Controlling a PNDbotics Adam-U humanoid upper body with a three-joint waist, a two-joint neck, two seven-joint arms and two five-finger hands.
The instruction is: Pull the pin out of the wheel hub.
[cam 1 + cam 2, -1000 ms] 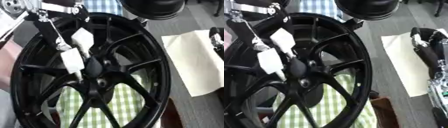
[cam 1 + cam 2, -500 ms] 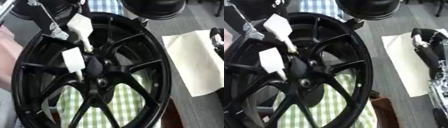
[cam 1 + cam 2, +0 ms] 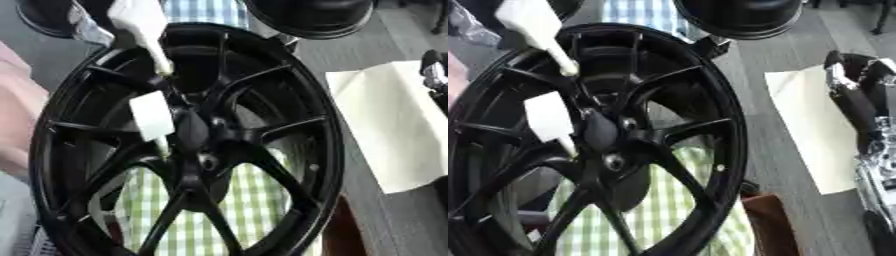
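A large black multi-spoke alloy wheel (image 3: 188, 145) was seen tilted over a green-and-white checked cloth (image 3: 254, 210), with a white paper sheet (image 3: 385, 125) laid just beside it. The right hand (image 3: 852, 95) was rested idle on that sheet; its finger state could not be told. One white block-headed pin (image 3: 140, 27) was held clear near the upper rim, a blurred left hand (image 3: 85, 24) behind it, grip undeterminable. A second white block-headed pin (image 3: 151, 117) was lodged beside the hub, judged the next to be gripped and drawn straight out.
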